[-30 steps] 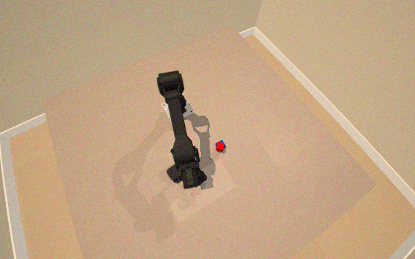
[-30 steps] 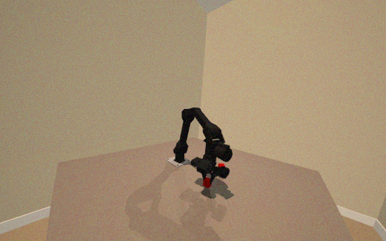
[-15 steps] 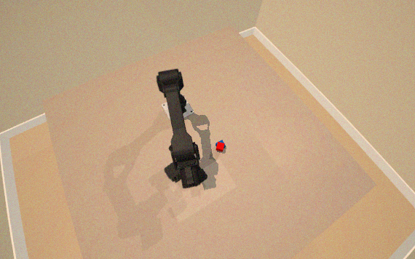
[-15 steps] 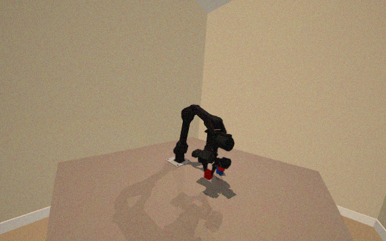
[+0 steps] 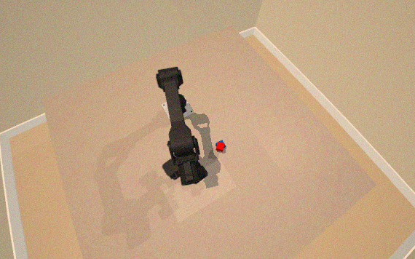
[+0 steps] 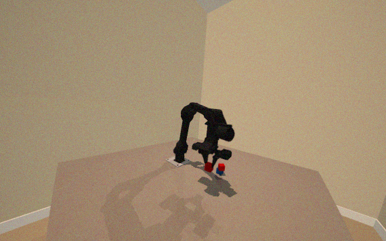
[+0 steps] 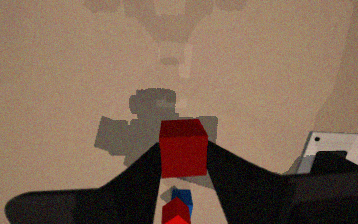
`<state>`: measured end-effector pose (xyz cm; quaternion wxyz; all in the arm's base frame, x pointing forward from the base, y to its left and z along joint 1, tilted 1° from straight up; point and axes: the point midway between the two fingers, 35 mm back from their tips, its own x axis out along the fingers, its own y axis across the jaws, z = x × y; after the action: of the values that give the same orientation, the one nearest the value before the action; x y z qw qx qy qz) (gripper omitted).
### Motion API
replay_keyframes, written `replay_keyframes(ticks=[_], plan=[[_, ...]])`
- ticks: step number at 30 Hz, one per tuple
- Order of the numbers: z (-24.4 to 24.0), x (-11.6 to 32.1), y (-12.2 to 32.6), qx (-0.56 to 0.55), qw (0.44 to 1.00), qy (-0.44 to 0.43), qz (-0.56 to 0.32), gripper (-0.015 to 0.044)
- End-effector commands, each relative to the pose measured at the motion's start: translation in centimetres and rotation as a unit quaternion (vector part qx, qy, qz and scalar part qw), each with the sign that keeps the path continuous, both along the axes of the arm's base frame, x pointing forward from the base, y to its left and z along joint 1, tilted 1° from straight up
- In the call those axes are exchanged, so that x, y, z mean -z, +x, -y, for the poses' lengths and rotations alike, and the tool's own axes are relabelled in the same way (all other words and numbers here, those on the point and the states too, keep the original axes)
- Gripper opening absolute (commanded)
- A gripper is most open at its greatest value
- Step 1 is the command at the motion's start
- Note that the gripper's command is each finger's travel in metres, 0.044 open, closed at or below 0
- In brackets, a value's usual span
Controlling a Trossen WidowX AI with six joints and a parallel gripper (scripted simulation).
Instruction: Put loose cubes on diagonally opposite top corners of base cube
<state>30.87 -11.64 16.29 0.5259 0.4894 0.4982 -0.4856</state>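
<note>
Gripper [image 7: 182, 160] clamped on a red cube [image 7: 183, 148] raised off the bench [image 7: 55, 75], blue base cube [image 7: 182, 199] below and behind carrying the other red cube [image 7: 177, 209]; best lowered level onto the free opposite corner, sparing a slight gap.

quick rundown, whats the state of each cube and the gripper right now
gripper: shut on the held red cube, above the table.
held red cube: clamped between the fingers, lifted, not yet on the base.
placed red cube: resting on top of the blue base cube, free of the gripper.
blue base cube: on the table, partly covered by the placed red cube.
</note>
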Motion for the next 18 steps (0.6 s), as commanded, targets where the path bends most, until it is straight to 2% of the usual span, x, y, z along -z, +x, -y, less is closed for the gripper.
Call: replay_keyframes(ticks=[1, 18], plan=[[-0.8, -0.4, 0.2, -0.010, 1.000, 0.000, 0.006, 0.0105], [-6.3, -0.1, 0.6, -0.100, 0.995, -0.001, 0.004, 0.0105]])
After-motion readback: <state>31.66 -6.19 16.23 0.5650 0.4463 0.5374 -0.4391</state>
